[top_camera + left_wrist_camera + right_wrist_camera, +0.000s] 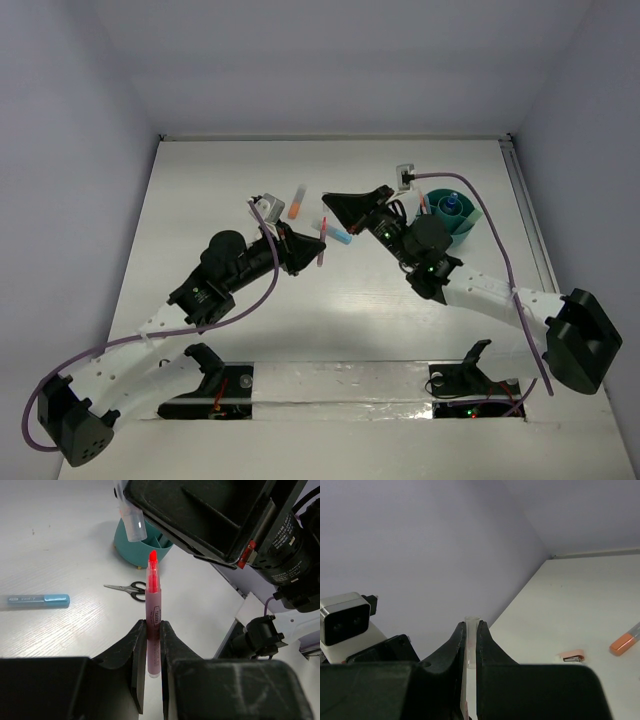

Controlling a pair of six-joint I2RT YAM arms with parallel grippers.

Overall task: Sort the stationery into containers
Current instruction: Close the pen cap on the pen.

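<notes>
My left gripper (316,246) (153,628) is shut on a pink pen (153,602) with a bare red tip, held above the table. My right gripper (329,204) (470,626) is shut on a clear cap (471,630), which also shows in the left wrist view (134,522), just up and left of the pen's tip. The teal cup (462,226) (131,546) stands to the right with a blue item inside. An orange marker (297,203) (626,642), a blue highlighter (340,236) (38,600), black-handled scissors (131,588) and a pink pencil sharpener lie on the table.
The right arm (470,285) reaches in from the right, close to the cup. The two grippers face each other tip to tip over the table's middle. Purple walls enclose the white table (230,170) at the back and both sides.
</notes>
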